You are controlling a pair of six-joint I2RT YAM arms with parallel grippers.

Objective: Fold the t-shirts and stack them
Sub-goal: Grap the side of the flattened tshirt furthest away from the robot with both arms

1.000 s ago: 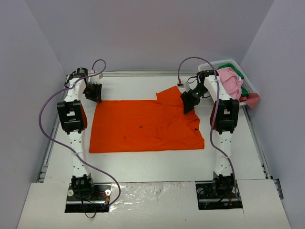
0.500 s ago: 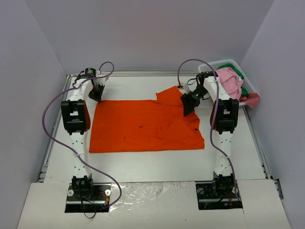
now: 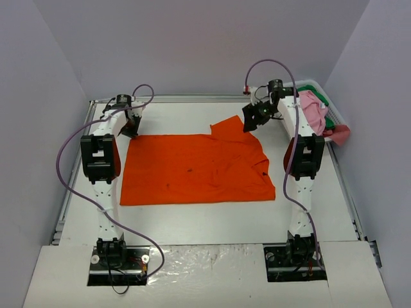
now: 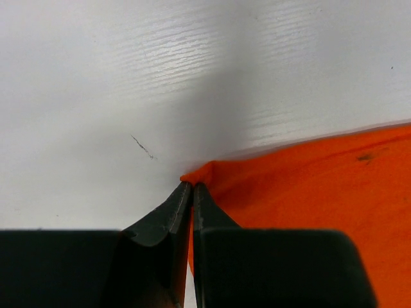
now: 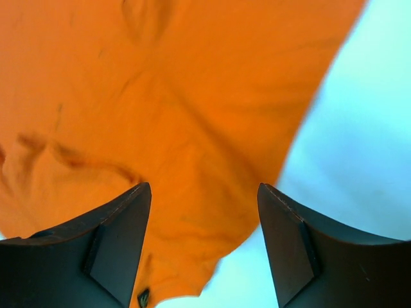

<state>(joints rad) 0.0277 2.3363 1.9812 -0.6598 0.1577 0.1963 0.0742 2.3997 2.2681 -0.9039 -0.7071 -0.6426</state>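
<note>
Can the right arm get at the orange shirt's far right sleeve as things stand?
Probably yes. The right pincer hangs open over the orange shirt at that sleeve, with nothing lying on the cloth there. The left pincer is shut on the far left corner, well aside.

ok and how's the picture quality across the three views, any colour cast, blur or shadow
Top external: sharp and evenly lit, mild glare on the crinkled sheet at the near edge. Left wrist: a soft grey shadow crosses the white table; the left gripper, shut on the orange t-shirt, is dark. Right wrist: table tinted cyan, t-shirt slightly soft, open right gripper in silhouette.
</note>
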